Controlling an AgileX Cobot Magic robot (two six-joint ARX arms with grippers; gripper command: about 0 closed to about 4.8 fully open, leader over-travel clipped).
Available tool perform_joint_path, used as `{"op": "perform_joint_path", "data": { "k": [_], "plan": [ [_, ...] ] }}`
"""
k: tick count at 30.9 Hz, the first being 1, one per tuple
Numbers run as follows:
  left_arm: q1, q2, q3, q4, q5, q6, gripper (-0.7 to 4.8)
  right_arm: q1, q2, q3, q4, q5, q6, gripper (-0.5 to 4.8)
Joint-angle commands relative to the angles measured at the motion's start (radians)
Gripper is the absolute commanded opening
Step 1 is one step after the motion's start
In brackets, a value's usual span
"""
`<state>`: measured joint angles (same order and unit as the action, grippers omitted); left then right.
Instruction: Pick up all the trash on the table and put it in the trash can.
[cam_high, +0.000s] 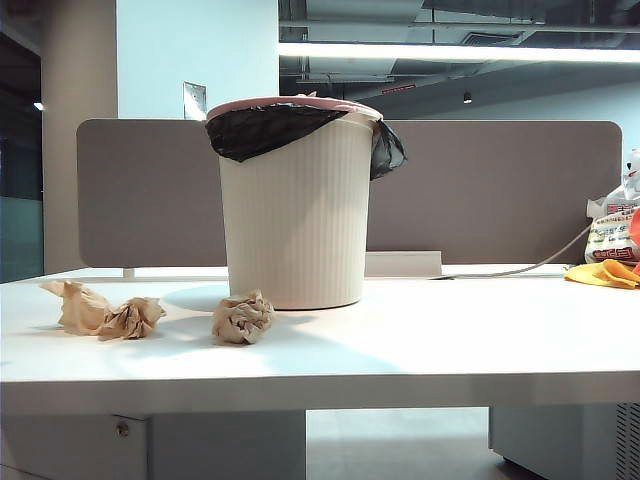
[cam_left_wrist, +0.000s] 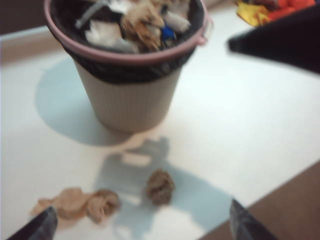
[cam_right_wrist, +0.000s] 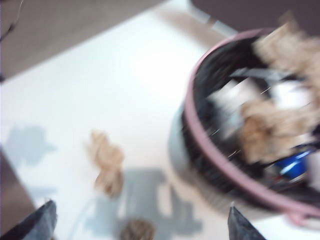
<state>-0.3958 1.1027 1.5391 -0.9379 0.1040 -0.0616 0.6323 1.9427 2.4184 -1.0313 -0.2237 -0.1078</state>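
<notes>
The left claw (cam_left_wrist: 140, 225) is hanging spread wide and empty above the counter (cam_left_wrist: 250, 130), over a small crumpled wad (cam_left_wrist: 160, 186) and a longer pair of wads (cam_left_wrist: 80, 204). The right claw (cam_right_wrist: 140, 222) is also gaping empty, hovering beside the trash can (cam_right_wrist: 200, 150). In the exterior view, the trash can (cam_high: 295, 200) is standing mid-counter, wads in front.

Trash can (cam_high: 297, 215): off-white, vertical ribbing; pink rim; black bag liner.
Table (cam_high: 420, 345): plain white top.
Trash (cam_high: 242, 318): tan-brown crumpled paper wads, near left.
Divider panel (cam_high: 500, 190): grey-brown, far side.
Cloth (cam_high: 603, 273): yellow-orange, far right.
Plastic bag (cam_high: 610, 235): white, printed.
Left gripper (cam_left_wrist: 140, 227), right gripper (cam_right_wrist: 140, 222): dark fingertips.
</notes>
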Motion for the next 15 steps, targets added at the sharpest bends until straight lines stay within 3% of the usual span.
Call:
{"op": "perform_joint_path", "data": {
  "k": [1, 6, 15],
  "plan": [
    [0.000, -0.060, -0.043, -0.005, 0.005, -0.021, 4.79, 0.055, -0.002, -0.039, -0.065, 0.020, -0.019, 4.32],
    [0.000, -0.116, -0.114, -0.003, 0.005, -0.024, 4.79, 0.111, -0.002, -0.168, -0.031, 0.025, -0.015, 4.32],
    [0.000, -0.142, -0.188, -0.025, 0.031, -0.024, 4.79, 0.139, -0.002, -0.551, 0.247, 0.024, 0.037, 4.31]
  ]
}}
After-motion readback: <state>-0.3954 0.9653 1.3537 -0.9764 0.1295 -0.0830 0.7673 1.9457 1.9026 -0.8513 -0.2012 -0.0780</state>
